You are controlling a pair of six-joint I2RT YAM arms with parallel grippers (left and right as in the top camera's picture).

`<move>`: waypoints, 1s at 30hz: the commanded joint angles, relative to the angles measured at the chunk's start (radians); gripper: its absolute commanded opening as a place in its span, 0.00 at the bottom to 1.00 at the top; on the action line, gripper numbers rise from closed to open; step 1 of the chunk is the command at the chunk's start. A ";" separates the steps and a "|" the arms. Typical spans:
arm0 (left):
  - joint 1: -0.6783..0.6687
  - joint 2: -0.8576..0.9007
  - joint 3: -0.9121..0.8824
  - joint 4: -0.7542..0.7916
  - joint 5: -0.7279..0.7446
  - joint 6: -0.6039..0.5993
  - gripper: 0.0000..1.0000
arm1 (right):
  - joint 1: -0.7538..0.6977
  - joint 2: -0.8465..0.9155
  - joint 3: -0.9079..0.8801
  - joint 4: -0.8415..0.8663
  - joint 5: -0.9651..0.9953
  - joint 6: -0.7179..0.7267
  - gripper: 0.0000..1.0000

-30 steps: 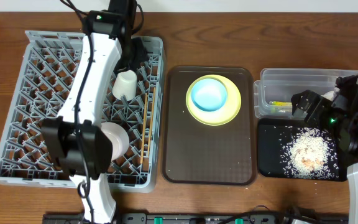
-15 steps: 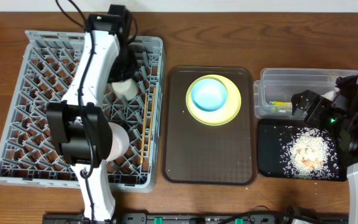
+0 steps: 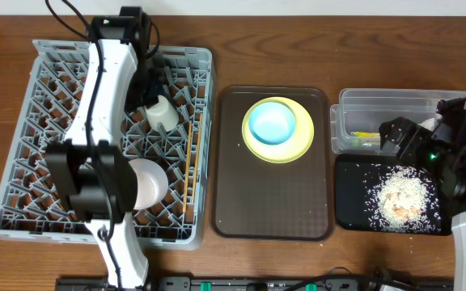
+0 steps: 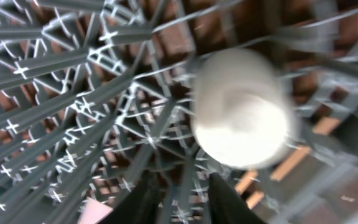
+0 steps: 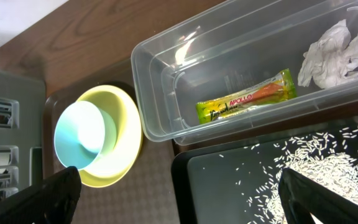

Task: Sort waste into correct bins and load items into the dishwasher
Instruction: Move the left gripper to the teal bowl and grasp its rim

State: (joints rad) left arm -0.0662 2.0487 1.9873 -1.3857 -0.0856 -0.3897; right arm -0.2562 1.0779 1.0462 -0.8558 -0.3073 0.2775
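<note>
Left gripper: the left gripper (image 4: 182, 186) is hanging over the dish rack (image 3: 47, 121) with its jaws parted a little way and nothing between them

Small white cup: the small white cup (image 4: 241, 109) is sitting just ahead of the fingertips and slightly to one side, apart from them, resting on the lattice – the wrist view is blurring too much to show which way its mouth is facing

Beside the hand: the white bowl (image 3: 146, 182) is lying back along the arm, and the chopsticks (image 3: 191, 162) are lying past the cup, along the rack's wall

Right gripper: the right gripper (image 5: 179, 174) is waiting with its jaws spread as wide as they go, gripping nothing; the clear tub (image 5: 160, 93), with sachet (image 5: 246, 104) and napkin (image 5: 334, 53) inside, is sitting straight ahead of it, and the black tray (image 5: 229, 186) of rice (image 3: 401, 196) is lying right under it

Yellow plate and blue bowl: the blue bowl (image 3: 272, 123) is nesting in the yellow plate (image 3: 298, 141) on the brown tray (image 3: 273, 202), between the two hands and well apart from both

Handling: both are looking like light, stiff, smooth plastic – likely slippery, not fragile. The bowl is probably going best by a pinch across its raised rim. The plate is lying flat, so its thin outer lip is offering the only real hold
</note>
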 commanded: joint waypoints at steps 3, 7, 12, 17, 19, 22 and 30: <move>-0.135 -0.152 0.019 0.034 0.008 0.000 0.47 | -0.005 -0.005 0.010 -0.001 -0.008 -0.005 0.99; -0.270 -0.153 0.016 0.075 0.025 0.031 0.58 | -0.005 -0.005 0.010 -0.001 -0.008 -0.005 0.99; -0.452 -0.115 -0.003 0.129 0.025 0.033 0.62 | -0.005 -0.005 0.010 -0.001 -0.008 -0.005 0.99; -0.588 -0.043 -0.008 0.208 0.025 0.033 0.62 | -0.005 -0.005 0.010 -0.001 -0.008 -0.005 0.99; -0.630 -0.007 -0.009 0.242 0.025 0.033 0.62 | -0.005 -0.005 0.010 -0.001 -0.008 -0.005 0.99; -0.685 0.056 -0.009 0.288 0.025 0.034 0.60 | -0.005 -0.005 0.010 -0.001 -0.008 -0.005 0.99; -0.743 0.170 -0.009 0.364 0.025 0.034 0.49 | -0.005 -0.005 0.010 -0.002 -0.008 -0.005 0.99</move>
State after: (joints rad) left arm -0.8021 2.1860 1.9850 -1.0340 -0.0547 -0.3614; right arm -0.2562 1.0779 1.0462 -0.8558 -0.3073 0.2775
